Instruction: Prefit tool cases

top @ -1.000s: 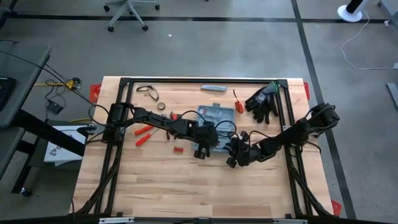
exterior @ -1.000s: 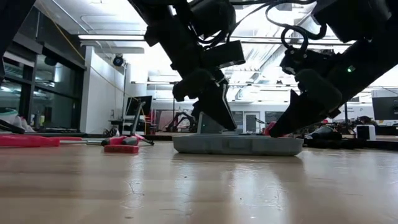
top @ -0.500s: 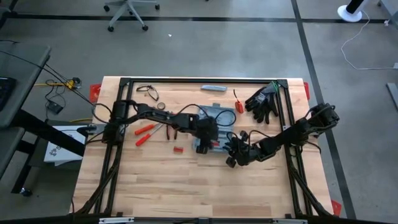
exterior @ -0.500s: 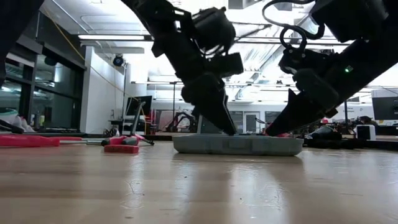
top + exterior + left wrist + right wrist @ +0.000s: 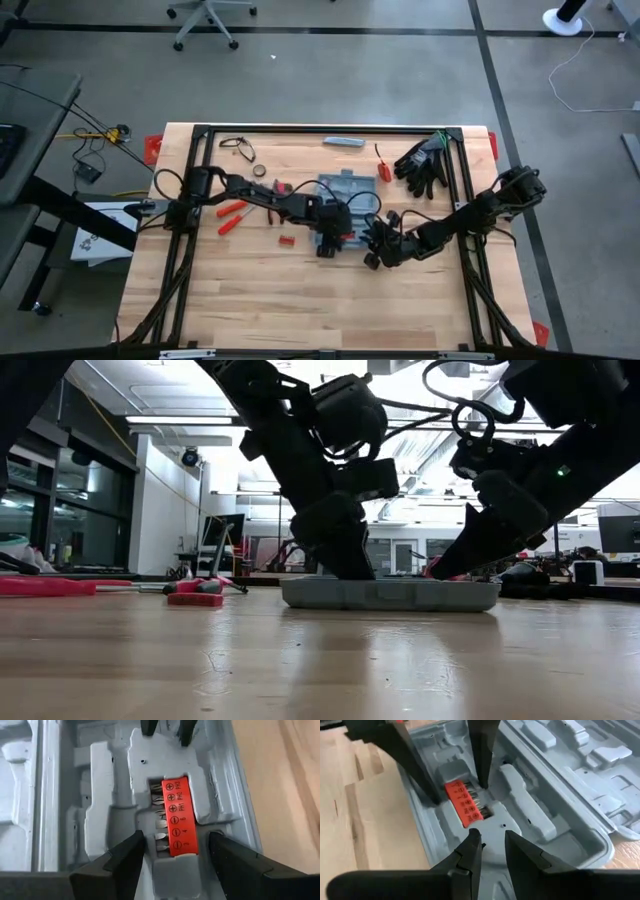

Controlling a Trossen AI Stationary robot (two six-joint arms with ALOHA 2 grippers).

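Left gripper is being held open astride a red bit holder, untouched. It is being kept inside the blue-grey moulded plastic tool case. Right gripper, part open and empty, is being held beside it.

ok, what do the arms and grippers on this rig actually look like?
Two dark, near-black jointed arms with chunky rounded housings and looped black cables along the links. The left gripper has two broad matte black fingers tapering to blunt tips. The right gripper has similar black wedge fingers. A small green light glows on the right arm. No markings legible.
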